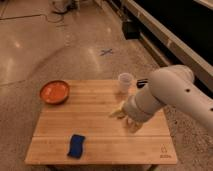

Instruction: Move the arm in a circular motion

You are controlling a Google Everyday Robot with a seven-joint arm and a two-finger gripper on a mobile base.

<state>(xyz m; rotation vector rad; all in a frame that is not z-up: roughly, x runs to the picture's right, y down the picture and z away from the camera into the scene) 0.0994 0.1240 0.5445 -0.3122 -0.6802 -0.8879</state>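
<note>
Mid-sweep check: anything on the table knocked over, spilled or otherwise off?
Nothing stands out. The orange bowl, blue sponge and clear cup sit undisturbed on the table. The arm holds its gripper high above the table's right side.

The arm (pixel 170 97) runs off the right edge, hiding its gripper (pixel 126 118) partly.

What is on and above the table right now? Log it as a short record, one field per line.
surface: wooden table on a polished floor
arm: large white arm reaching in from the right, above the table's right half
gripper: gripper at the arm's tip, high over the table's right-centre
bowl: orange bowl at the table's back-left corner
sponge: blue sponge near the front edge, left of centre
cup: clear plastic cup at the back edge, just left of the arm
floor mark: blue X beyond the table
</note>
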